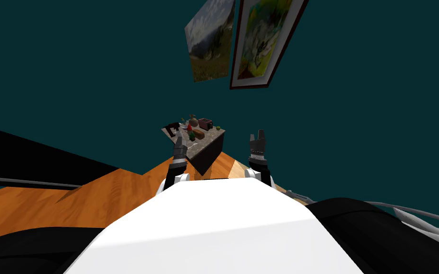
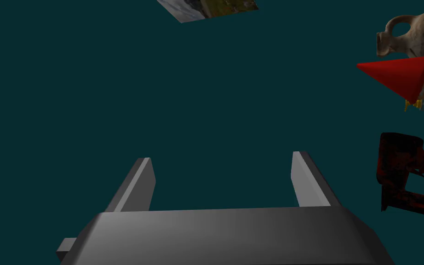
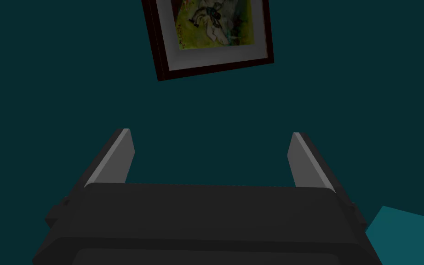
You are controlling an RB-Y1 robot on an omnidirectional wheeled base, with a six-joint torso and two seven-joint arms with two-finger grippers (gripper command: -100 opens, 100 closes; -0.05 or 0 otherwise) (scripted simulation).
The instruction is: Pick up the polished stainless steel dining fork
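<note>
A small table with a speckled top stands ahead by the teal wall, crowded with small things; which of them is the fork is too small to tell. My left gripper hovers at the table's near left edge, open and holding nothing. In the left wrist view the left gripper faces the wall, and beside it stand a brown jug, a red-hatted gnome and a dark red object. My right gripper is raised to the right of the table, off it. The right gripper is open and empty.
On the table also sit a dark red box, a brown loaf shape and a small green thing. Two pictures hang on the wall above. Wooden floor surrounds the table; a black area lies left.
</note>
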